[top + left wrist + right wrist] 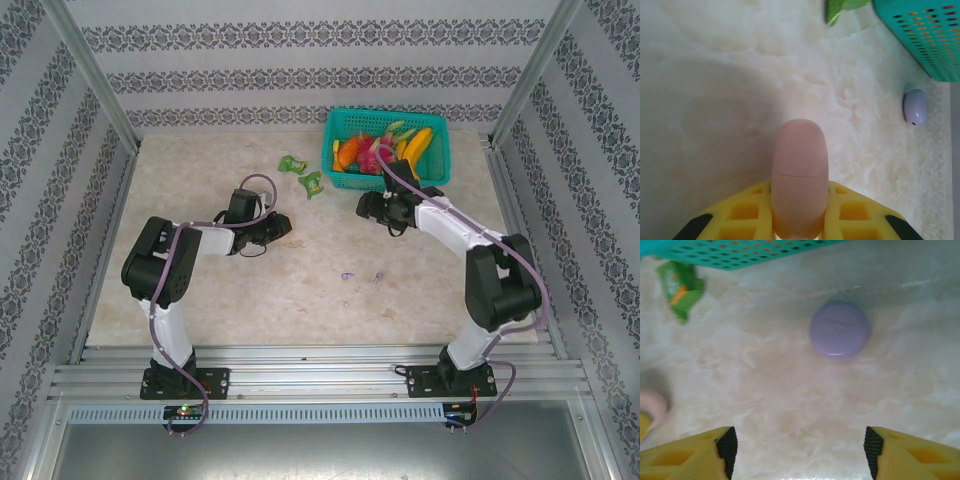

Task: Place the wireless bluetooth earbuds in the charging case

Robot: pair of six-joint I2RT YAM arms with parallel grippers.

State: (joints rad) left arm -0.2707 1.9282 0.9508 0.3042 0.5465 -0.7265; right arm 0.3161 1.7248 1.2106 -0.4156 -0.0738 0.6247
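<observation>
The purple earbuds (347,275) are left loose on the tabletop (300,300) well clear of the teal basket (386,111), while a pink case (800,155) is pinched in the jaws of the left gripper (800,200) and the jaws of the right gripper (800,445) are spread before a purple case (840,330) beside that basket, so lid opening is judged next.

I count two cases: a pink case (799,170) clamped in the left gripper (800,202) and a purple case (840,330) ahead of the spread right gripper (800,447). There are two wrappers (292,164) (311,184), one basket (390,112) and two tiny earbuds (347,276) (379,277).
</observation>
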